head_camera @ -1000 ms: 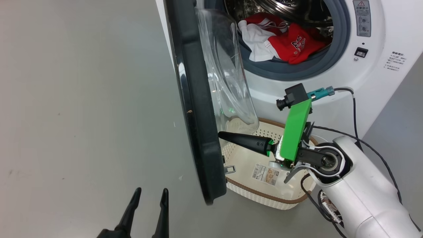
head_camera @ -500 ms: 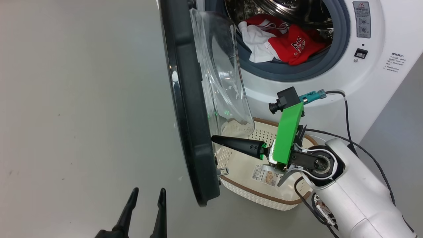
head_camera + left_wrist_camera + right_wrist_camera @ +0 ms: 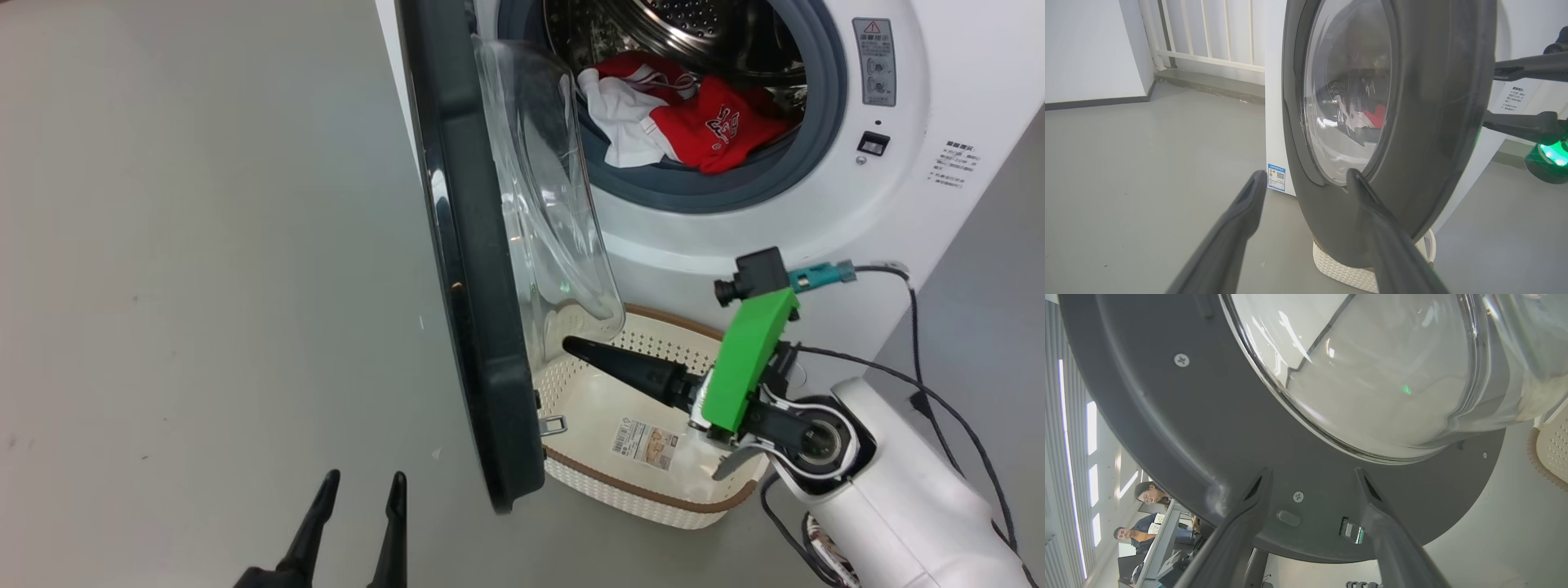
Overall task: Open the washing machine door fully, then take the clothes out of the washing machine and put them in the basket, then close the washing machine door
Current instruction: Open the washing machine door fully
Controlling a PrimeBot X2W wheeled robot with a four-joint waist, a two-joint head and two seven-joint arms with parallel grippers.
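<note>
Two hazards noted. Door (image 3: 473, 269) stands edge-on at 12 o'clock, overhanging basket (image 3: 653, 490) at its 9 o'clock rim. Right pincer (image 3: 1312, 473), spread wide and empty, sits just beside the door's inner face; a careless swing could strike the glass or snag the latch (image 3: 553, 425). Clothes (image 3: 686, 122) lie inside the machine (image 3: 939, 98) at 1 o'clock. Left pincer (image 3: 363, 482) is wide and idle at 7 o'clock.

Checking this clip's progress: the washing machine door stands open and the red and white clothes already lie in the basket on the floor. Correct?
Not quite. The head view shows the clothes inside the washing machine, not in the basket. The washing machine door does stand open, and the basket is on the floor.
</note>
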